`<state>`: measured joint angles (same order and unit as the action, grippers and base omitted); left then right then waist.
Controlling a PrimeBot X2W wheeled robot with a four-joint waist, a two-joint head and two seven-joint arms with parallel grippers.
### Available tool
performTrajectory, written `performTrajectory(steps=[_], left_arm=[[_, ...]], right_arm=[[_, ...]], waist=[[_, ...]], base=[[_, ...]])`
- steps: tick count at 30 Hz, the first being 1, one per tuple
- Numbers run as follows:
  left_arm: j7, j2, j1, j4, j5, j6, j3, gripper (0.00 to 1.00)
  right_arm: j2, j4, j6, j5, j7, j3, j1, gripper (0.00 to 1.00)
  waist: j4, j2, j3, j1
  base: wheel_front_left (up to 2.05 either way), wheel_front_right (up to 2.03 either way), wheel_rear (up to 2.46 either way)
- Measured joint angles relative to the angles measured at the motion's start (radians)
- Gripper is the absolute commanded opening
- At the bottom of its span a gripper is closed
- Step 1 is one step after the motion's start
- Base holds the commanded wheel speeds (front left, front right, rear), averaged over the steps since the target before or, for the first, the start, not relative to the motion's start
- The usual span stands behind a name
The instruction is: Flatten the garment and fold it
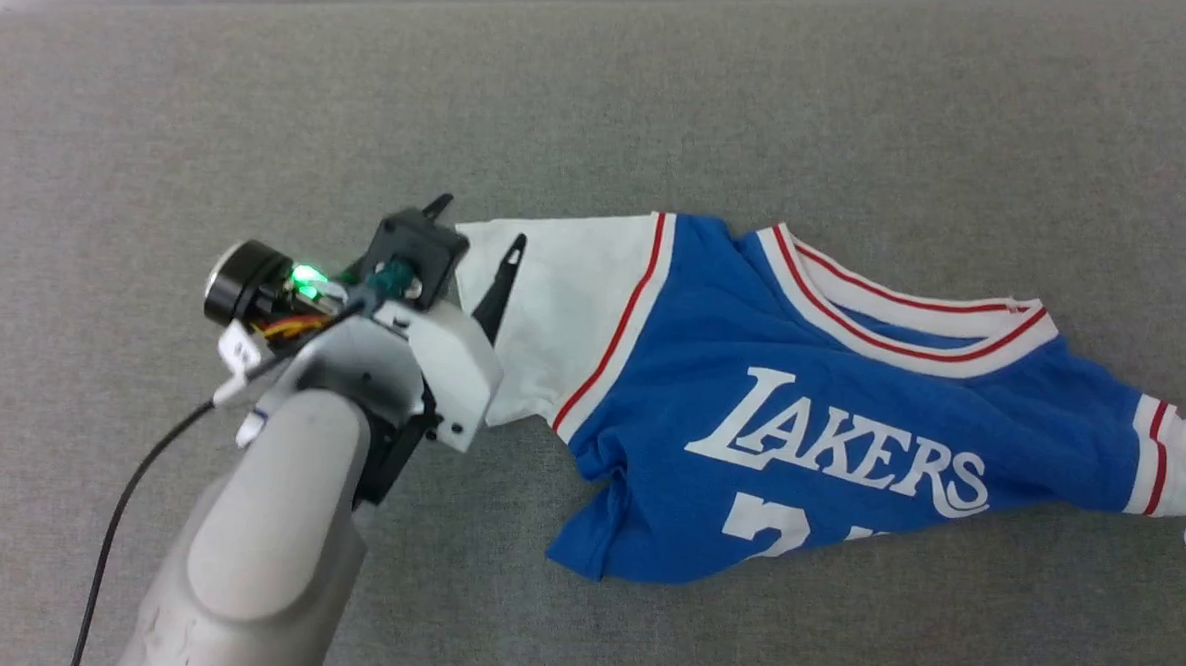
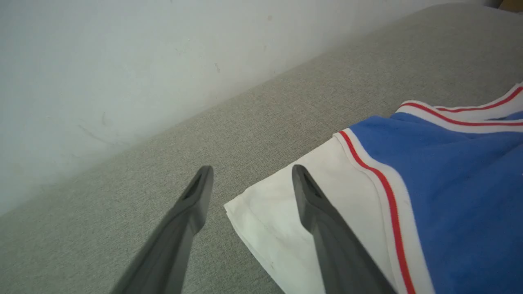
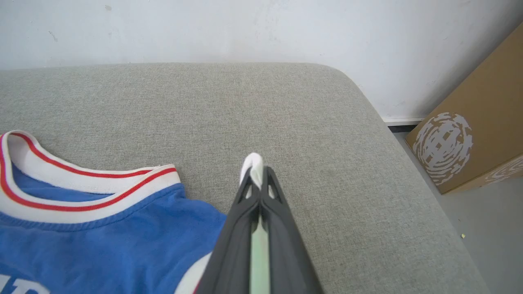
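Count across all views. Garment [image 1: 811,383]: 1, a blue jersey. White sleeve ends on it: 2, one [image 1: 554,311] toward the robot's left, one [image 1: 1183,459] toward its right. Words of white lettering [image 1: 838,444] readable on the chest: 1, with a folded-under row of numerals [image 1: 775,531] beneath, count not readable. Red stripes on the collar band [image 1: 904,322]: 1. Claws: 2, namely left claw [image 1: 478,225] and right claw [image 3: 258,171], each with 2 dark fingers [image 2: 188,212]. Green light [image 1: 305,278] on the left wrist: 1. Black cable [image 1: 119,523] by the left arm: 1. Table [image 1: 263,88], grey fabric top: 1. Cardboard box [image 3: 482,102] beside the table: 1, carrying 1 whole white swirl print [image 3: 443,147] and part of a second.
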<state>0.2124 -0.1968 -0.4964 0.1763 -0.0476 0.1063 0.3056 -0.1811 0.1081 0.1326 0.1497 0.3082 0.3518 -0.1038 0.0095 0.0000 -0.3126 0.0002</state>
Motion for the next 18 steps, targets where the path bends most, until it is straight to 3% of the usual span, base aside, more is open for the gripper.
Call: performTrajectory(steps=[5,14,15,17,18], left_arm=[[0.14,-0.004,-0.099,0.116,0.0,0.006,0.005,1.0],[0.254,0.002,-0.176,0.212,-0.033,-0.003,-0.016,1.0],[0.273,0.005,-0.187,0.217,-0.041,-0.003,-0.017,0.79],[0.302,0.008,-0.199,0.221,-0.053,-0.004,-0.019,0.0],[0.323,0.013,-0.205,0.226,-0.061,-0.004,-0.016,0.0]], right_arm=[[-0.002,0.021,0.0,0.015,0.0,-0.023,-0.02,0.0],[-0.008,0.029,0.0,0.036,0.005,-0.027,-0.022,0.0],[-0.009,0.03,0.0,0.036,0.008,-0.027,-0.023,0.0],[-0.01,0.034,0.0,0.036,0.01,-0.027,-0.026,0.0],[-0.011,0.036,0.0,0.036,0.01,-0.027,-0.029,0.0]], waist=[[-0.013,0.0,-0.055,0.0001],[-0.038,0.0,-0.122,-0.0002],[-0.04,0.0,-0.125,-0.0002],[-0.041,-0.0001,-0.13,-0.0002],[-0.04,0.0,-0.13,-0.0002]], base=[[0.0,0.0,0.0],[0.0,0.0,0.0],[0.0,0.0,0.0],[0.0,0.0,0.0],[0.0,0.0,0.0]])
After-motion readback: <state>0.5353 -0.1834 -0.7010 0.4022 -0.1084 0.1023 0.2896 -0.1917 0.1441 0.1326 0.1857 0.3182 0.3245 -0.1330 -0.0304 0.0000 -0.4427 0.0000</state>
